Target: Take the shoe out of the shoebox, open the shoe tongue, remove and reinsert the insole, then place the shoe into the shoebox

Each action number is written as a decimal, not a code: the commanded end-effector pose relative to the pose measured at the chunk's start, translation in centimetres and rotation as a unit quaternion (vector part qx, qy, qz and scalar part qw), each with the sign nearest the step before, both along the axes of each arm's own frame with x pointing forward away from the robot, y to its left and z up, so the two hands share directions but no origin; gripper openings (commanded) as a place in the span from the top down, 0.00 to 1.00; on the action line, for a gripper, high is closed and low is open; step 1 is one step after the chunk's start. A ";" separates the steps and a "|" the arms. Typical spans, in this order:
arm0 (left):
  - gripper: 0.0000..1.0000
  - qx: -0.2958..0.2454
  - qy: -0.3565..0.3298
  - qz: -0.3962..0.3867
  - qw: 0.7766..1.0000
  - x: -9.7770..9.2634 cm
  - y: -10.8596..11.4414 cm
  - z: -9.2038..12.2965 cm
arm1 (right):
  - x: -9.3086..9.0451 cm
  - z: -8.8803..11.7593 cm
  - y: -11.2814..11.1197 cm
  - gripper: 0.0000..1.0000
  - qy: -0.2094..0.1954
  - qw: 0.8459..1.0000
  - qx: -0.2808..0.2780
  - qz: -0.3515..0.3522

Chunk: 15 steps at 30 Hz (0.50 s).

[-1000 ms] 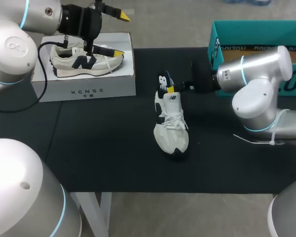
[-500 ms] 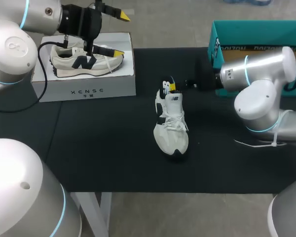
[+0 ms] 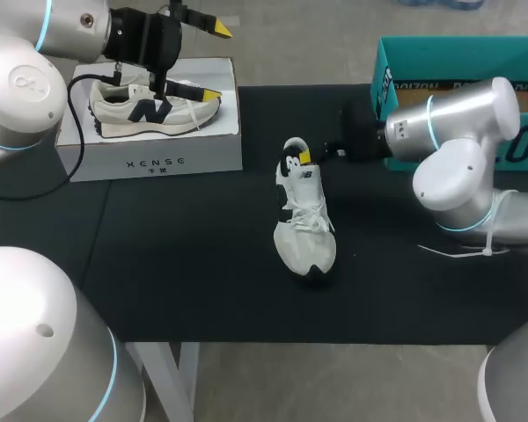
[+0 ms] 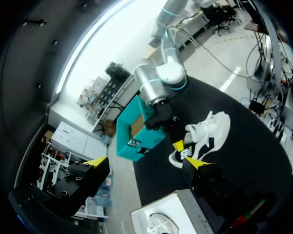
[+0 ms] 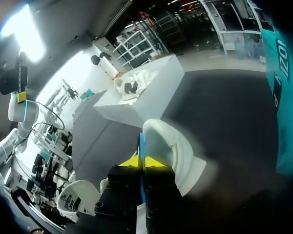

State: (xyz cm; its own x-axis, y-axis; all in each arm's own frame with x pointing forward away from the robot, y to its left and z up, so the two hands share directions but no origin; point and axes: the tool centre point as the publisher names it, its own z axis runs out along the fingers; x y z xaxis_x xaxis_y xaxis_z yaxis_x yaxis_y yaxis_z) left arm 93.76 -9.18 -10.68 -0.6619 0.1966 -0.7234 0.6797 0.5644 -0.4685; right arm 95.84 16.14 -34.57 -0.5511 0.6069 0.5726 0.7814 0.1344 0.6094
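Shoe (image 3: 305, 233) lies mid-desk, heel toward right tool (image 5: 144, 163), which pinches the insole (image 5: 142, 142), likely to seat it; left tool (image 3: 213, 61) gapes aside.

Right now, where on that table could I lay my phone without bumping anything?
Bare mat lies between the white box and the shoe, and along the near edge past its toe. Crowded at the heel, where the right gripper pinches the insole near the teal shoebox.
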 end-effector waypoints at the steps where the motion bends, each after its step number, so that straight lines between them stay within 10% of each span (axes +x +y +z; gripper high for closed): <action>1: 0.00 0.002 0.000 0.000 1.000 0.0 0.0 0.0 | -1.9 -0.2 -0.3 1.00 0.004 1.000 -0.005 -0.004; 8: 0.00 0.002 0.000 0.000 1.000 0.0 0.0 0.0 | -2.5 -0.6 -0.3 1.00 0.014 1.000 -0.008 0.002; 12: 0.00 0.002 0.000 0.000 1.000 0.0 0.0 0.0 | -1.4 0.3 -0.2 0.00 -0.001 1.000 -0.013 -0.005; 15: 0.00 0.002 0.000 0.000 1.000 0.0 0.0 0.0 | -0.7 1.5 -0.3 0.00 -0.022 0.999 -0.018 -0.020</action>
